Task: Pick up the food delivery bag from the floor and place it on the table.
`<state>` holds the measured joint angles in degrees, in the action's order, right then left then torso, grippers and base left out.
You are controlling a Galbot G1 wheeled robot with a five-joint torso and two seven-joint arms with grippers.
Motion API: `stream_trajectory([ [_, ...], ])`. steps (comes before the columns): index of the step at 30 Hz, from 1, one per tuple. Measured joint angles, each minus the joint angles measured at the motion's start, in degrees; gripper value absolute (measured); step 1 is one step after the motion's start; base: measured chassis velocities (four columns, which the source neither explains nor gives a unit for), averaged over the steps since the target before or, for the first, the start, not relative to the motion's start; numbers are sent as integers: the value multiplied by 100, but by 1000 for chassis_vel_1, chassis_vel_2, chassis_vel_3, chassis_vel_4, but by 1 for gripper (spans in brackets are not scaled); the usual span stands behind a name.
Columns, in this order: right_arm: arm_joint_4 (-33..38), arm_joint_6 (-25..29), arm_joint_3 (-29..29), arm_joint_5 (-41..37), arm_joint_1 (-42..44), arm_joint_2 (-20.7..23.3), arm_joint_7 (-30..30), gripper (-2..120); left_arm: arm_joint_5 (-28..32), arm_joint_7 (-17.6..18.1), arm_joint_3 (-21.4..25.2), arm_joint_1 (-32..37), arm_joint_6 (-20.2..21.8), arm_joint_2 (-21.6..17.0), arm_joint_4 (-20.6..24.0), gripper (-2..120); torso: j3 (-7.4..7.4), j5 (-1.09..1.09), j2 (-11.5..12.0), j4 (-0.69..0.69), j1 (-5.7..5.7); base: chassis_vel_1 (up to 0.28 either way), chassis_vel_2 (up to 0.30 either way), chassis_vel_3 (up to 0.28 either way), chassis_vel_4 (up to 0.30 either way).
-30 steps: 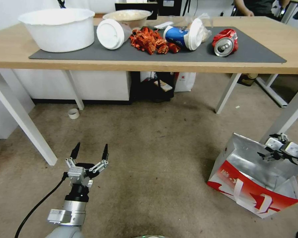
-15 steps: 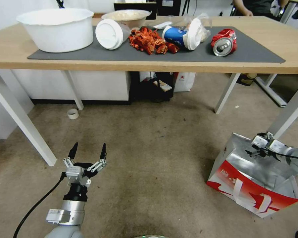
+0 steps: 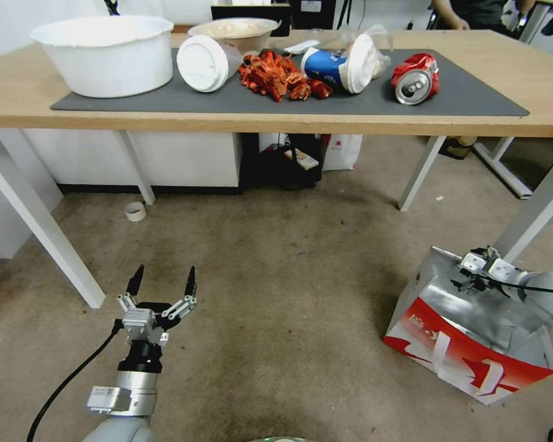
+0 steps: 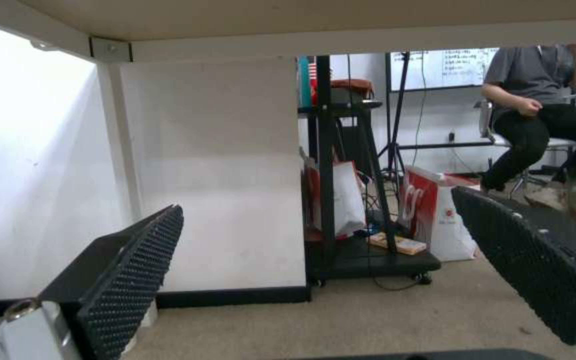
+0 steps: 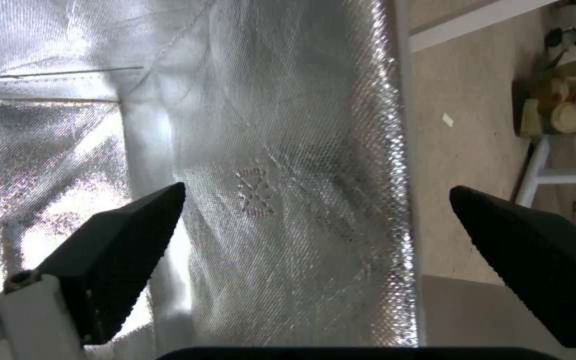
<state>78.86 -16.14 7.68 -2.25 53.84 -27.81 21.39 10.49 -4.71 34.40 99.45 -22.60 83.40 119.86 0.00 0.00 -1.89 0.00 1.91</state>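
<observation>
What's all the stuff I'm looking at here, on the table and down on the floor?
food delivery bag: one, red and white with silver foil lining, on the floor at right, mouth open
table: one, light wood, white legs
mat: one, dark grey, on the table
bowls: two, a big white one at left, another behind
lidded cups: two lying down, white and blue
red scraps: one pile, mid-mat
crushed can: one, red, right of the cups
tape roll: one, white, on the floor
left gripper: open, low over the floor
right gripper: open, straddling the bag's far wall
</observation>
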Motion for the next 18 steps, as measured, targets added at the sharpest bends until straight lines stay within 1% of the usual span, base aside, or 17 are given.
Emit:
stream_trajectory([
  [1,-12,-2,-1,6,0,-6,1,100,0,0,0,3,0,0,0,100,0,0,0,0,0,0,0,0,0],
  [3,-40,-4,-1,27,1,-17,7,94,0,0,0,5,0,0,0,100,0,0,0,0,0,0,0,0,0],
  [7,-77,-5,3,91,8,-34,58,90,0,-2,-1,4,-1,0,-3,100,0,0,0,0,0,0,0,0,0],
  [9,-92,-4,18,155,25,-36,149,82,0,-2,-3,13,-3,-2,-2,100,0,0,0,-1,0,0,0,0,0],
  [10,-92,-4,18,155,25,-36,149,82,0,-2,-3,13,-3,-2,-2,100,0,0,0,-1,0,0,0,0,0],
  [12,-92,-3,25,174,38,-44,186,74,0,-2,1,22,-11,-6,-1,100,0,0,0,-1,0,0,0,0,0],
  [13,-92,-3,25,174,38,-44,186,74,0,-2,1,22,-11,-6,-1,100,0,0,0,-1,0,0,0,0,0],
  [15,-103,-3,34,178,42,-69,196,64,0,-2,8,31,-21,-10,2,100,0,0,0,0,0,0,0,0,0],
  [16,-103,-3,34,178,42,-69,196,64,0,-2,8,31,-21,-10,2,100,0,0,0,0,0,0,0,0,0],
  [18,-119,-3,35,178,43,-98,197,52,0,-1,14,31,-28,-18,4,100,0,0,0,0,-1,0,0,0,0],
])
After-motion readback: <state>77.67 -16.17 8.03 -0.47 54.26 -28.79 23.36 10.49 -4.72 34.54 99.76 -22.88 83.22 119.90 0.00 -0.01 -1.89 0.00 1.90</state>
